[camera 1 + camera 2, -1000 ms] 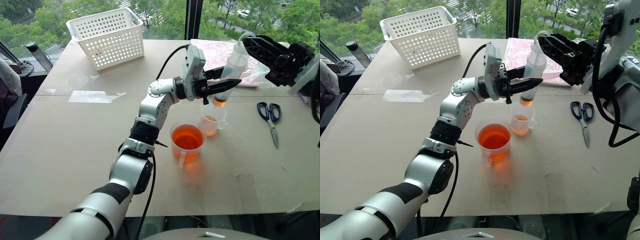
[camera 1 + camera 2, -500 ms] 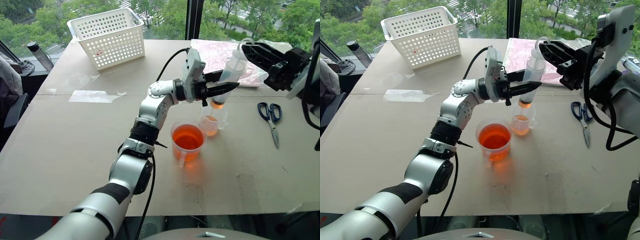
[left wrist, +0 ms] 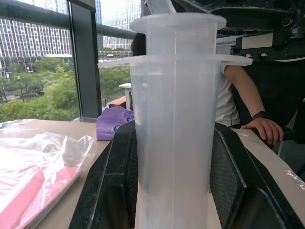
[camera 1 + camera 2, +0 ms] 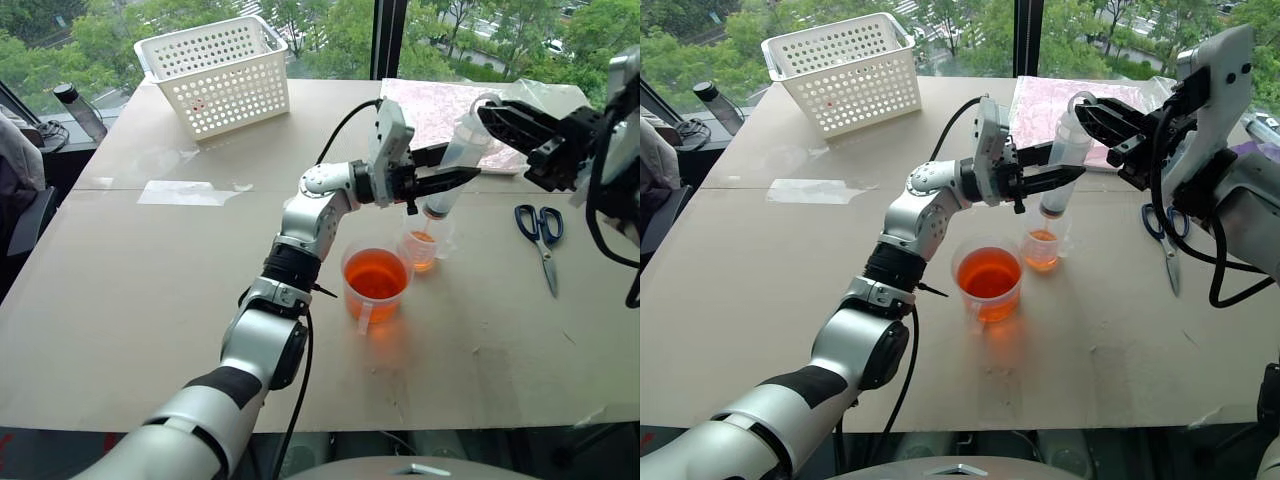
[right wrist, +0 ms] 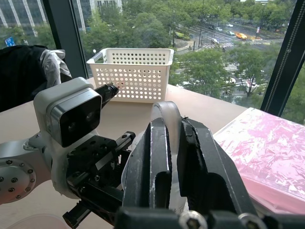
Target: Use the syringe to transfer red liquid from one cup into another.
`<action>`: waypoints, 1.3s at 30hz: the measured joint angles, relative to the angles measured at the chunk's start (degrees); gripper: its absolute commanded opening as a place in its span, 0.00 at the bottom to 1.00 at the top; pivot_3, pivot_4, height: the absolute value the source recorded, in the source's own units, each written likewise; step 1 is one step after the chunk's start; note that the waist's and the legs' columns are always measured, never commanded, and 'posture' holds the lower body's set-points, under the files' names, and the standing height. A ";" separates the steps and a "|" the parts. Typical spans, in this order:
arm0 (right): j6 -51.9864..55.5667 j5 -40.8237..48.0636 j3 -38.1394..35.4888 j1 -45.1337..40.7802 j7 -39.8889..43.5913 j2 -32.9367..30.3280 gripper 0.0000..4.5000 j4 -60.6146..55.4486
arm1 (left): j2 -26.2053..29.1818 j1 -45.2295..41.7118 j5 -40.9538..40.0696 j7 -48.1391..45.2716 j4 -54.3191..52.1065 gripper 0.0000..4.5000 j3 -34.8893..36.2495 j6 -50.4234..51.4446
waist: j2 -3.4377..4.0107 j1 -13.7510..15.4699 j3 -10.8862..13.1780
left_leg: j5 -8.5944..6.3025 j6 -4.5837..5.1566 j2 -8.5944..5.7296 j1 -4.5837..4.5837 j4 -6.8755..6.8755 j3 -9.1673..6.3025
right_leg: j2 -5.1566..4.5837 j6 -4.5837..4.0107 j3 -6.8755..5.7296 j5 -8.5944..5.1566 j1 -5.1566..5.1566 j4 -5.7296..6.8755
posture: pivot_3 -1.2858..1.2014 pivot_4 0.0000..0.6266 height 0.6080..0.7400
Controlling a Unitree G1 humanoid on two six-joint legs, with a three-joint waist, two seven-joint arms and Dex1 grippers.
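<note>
Plunger pressed in, red liquid (image 4: 1041,249) discharged into the smaller cup (image 4: 1044,241).
My left fingers (image 4: 1065,176) clamped the syringe (image 4: 1064,160) barrel; right fingers (image 4: 1092,116) gripped the plunger ring, larger cup (image 4: 987,281) at seven o'clock.

This looks like a robotics test room or lab high up in an office building. Floor-to-ceiling windows with dark mullions (image 4: 385,40) look down on treetops, a street with cars and neighbouring office towers (image 3: 28,45). The bench (image 4: 130,290) is a wide, plain beige work surface made of joined panels, with a taped seam (image 4: 185,192) across it. On it sit practice props rather than household goods: a white perforated basket (image 4: 215,72), scissors (image 4: 540,232) and a bagged pink sheet (image 4: 440,105). A person (image 3: 240,102) sits at the far side of the bench, forearm resting on it.
</note>
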 measured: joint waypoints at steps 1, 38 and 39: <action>0.23 -0.04 0.00 0.04 0.05 -0.04 0.00 -0.06 | -0.01 0.01 0.01 -0.02 0.00 0.31 -0.03 0.00 | 0.00 0.00 0.00 | 0.00 0.00 0.00 0.00 0.00 0.00 | 0.00 0.00 0.00 0.00 0.00 0.00 | 0.52 0.24 1.00; -3.79 10.41 -11.86 14.28 7.15 0.20 0.81 1.01 | 16.69 -2.25 -8.69 15.62 -24.24 0.31 10.02 21.76 | 0.01 -0.01 0.00 | 0.01 -0.01 0.00 0.02 0.04 -0.04 | 0.00 0.00 -0.03 0.00 0.03 0.06 | 0.52 0.24 1.00; -2.82 10.03 -13.03 16.49 8.23 -1.60 0.81 1.29 | 18.99 -2.50 -9.10 17.42 -25.29 0.31 10.98 24.99 | 0.01 -0.02 -0.01 | 0.01 -0.01 0.00 0.03 0.05 -0.03 | 0.00 0.00 -0.03 0.00 0.03 0.06 | 0.52 0.24 1.00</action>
